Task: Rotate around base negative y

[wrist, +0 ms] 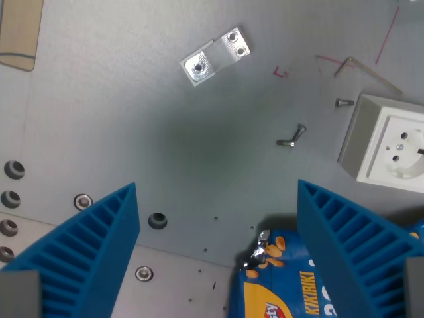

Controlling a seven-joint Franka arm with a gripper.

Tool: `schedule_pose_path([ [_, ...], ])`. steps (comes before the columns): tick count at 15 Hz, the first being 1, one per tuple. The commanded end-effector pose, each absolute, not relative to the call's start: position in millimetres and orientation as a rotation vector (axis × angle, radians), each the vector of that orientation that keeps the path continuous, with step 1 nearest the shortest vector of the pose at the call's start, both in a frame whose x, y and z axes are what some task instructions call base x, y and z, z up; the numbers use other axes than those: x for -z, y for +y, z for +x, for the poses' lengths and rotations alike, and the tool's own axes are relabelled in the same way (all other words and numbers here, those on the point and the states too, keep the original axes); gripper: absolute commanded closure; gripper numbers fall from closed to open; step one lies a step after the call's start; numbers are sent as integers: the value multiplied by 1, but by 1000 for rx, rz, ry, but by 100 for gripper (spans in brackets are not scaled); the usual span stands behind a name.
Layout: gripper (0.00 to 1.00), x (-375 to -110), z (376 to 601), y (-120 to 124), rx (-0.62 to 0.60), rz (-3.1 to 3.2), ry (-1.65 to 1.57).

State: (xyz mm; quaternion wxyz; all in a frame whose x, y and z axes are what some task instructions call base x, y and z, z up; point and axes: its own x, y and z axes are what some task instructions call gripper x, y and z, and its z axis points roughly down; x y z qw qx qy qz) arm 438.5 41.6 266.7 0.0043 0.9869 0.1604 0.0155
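My gripper (217,218) hangs above a grey metal table (165,146), its two blue ribbed fingers (93,245) spread wide at the bottom corners of the wrist view. It is open and nothing sits between the fingers. A blue snack bag (285,278) with yellow lettering lies on the table at the bottom edge, beside the finger on the wrist view's right, partly hidden by it.
A small aluminium bracket (215,56) lies near the top centre. A white wall socket (391,142) stands at the wrist view's right, with loose screws (291,137) and a hex key (364,69) near it. Bolt holes (13,199) line the left side.
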Motion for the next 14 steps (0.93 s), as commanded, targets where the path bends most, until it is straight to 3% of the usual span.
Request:
schedule_pose_path([
  [1, 0, -266, 430, 41, -336, 3041, 493],
  [14, 0, -266, 430, 41, -593, 2975, 483],
])
